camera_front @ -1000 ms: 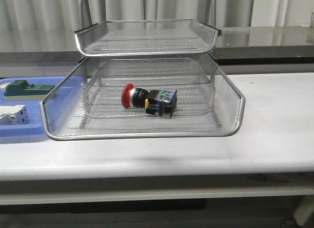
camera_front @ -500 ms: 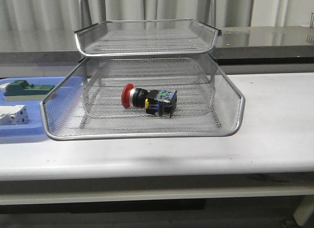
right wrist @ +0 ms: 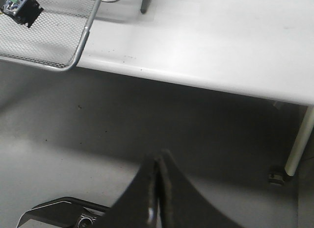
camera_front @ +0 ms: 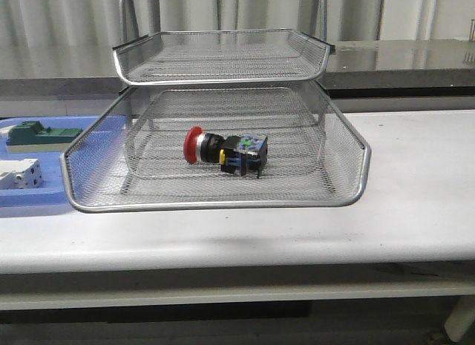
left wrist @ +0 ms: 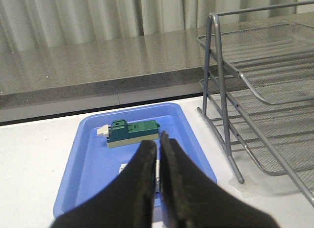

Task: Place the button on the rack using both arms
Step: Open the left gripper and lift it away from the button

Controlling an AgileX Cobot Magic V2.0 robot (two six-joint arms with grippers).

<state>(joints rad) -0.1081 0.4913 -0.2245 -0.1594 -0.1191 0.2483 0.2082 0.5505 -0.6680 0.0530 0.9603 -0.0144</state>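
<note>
The button [camera_front: 225,151] lies on its side in the middle of the rack's lower mesh tray [camera_front: 215,204], red head pointing left; its blue-and-yellow rear block [right wrist: 17,5] also shows in the right wrist view. The rack [left wrist: 255,90] has another tray [camera_front: 223,56] above. No arm shows in the front view. My left gripper [left wrist: 158,139] is shut with nothing in it, held up in front of the blue tray beside the rack. My right gripper [right wrist: 158,162] is shut and empty, above table height over the floor, well away from the rack.
A flat blue tray [camera_front: 44,200] lies left of the rack, holding a green block [left wrist: 132,132] and a white-grey block [camera_front: 18,173]. The white table edge [right wrist: 196,83] and a table leg [right wrist: 297,144] stand near the right gripper. A grey counter runs behind.
</note>
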